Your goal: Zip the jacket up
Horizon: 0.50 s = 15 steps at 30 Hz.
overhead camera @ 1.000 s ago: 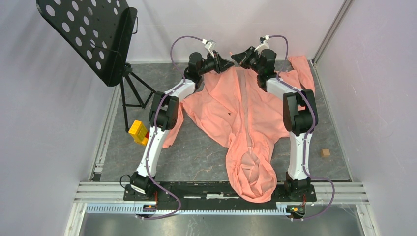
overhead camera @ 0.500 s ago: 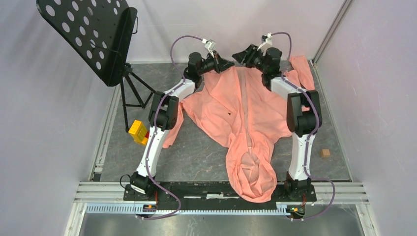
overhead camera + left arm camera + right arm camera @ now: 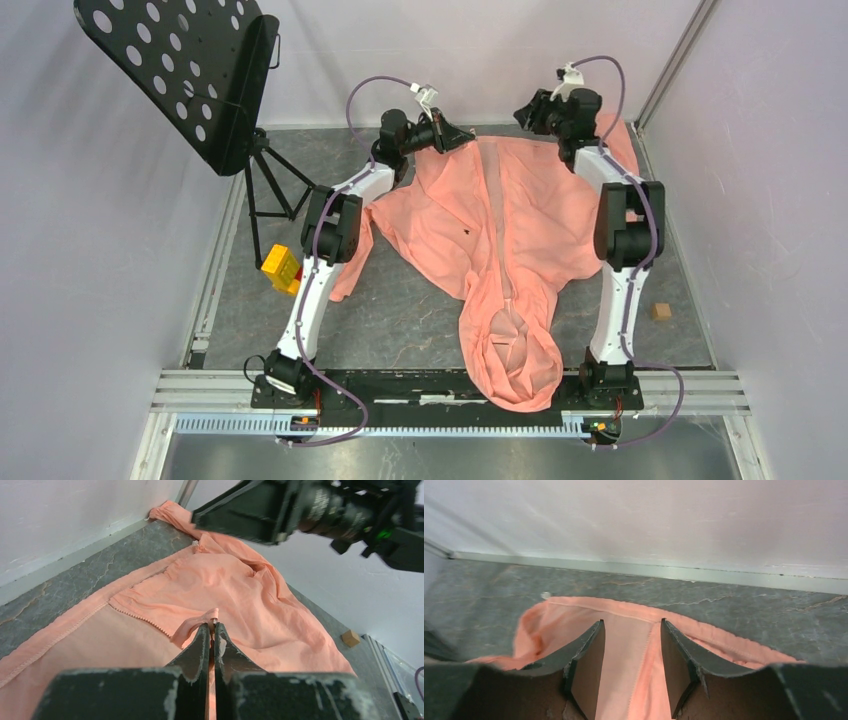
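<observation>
The salmon-pink jacket (image 3: 500, 230) lies spread flat in the middle of the worktop (image 3: 400, 310). Its hood (image 3: 515, 355) is at 6 o'clock, by the arm bases, and its hem is at 12 o'clock, by the far wall. The pale zipper strip (image 3: 497, 200) runs between them, so the start of the zipper is at the far end, and I think this is why both arms reach so far.

The left claw (image 3: 462, 138) is at about 11 o'clock of the jacket. In the left wrist view it (image 3: 211, 630) is pressed fully closed on a small raised fold of the hem, just beside the toothed zipper edge. It probably pins this side so the cloth cannot slide.

The right claw (image 3: 525, 110) is at about 1 o'clock, above the other side of the hem. Its fingers (image 3: 589, 655) stand about half open with nothing between them; the cloth lies below.

The left arm is stretched forward and low, with the wrist turned inward. The right arm is stretched too, and its wrist is about as high and points nearly level.
</observation>
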Each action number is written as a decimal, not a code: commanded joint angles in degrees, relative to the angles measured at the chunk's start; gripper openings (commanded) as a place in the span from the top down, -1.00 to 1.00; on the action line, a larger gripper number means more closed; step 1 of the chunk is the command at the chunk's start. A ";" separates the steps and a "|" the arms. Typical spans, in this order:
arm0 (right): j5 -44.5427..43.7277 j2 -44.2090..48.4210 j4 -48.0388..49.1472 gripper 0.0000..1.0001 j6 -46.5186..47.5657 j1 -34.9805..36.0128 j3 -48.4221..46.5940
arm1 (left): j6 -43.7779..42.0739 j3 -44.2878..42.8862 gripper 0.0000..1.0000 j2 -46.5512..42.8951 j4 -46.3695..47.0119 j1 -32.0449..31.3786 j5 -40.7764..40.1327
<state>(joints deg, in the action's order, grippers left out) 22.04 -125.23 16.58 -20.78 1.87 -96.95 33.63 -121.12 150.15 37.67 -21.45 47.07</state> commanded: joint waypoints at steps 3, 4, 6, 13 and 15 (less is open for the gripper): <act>-9.41 -9.65 -12.82 0.04 12.38 2.70 -14.12 | 4.72 0.18 0.95 -3.72 2.63 0.17 0.04; -11.16 -10.34 -13.18 0.05 13.72 3.47 -15.02 | 4.49 0.27 0.95 -3.78 2.51 0.02 -0.01; -14.63 -11.57 -13.83 0.06 16.76 4.90 -16.21 | 3.85 0.42 0.95 -3.96 1.69 -0.08 -0.18; -27.01 -16.43 -20.08 0.04 23.95 9.39 -22.73 | 2.32 1.14 0.95 -4.77 0.41 -0.40 -0.93; -29.18 -16.85 -19.83 0.02 24.69 9.88 -22.39 | 2.16 1.55 0.95 -5.12 0.45 -0.43 -0.85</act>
<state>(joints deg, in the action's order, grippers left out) 0.95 -141.05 -1.80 -0.99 10.50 -116.25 35.83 -120.38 150.12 37.39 -21.63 46.59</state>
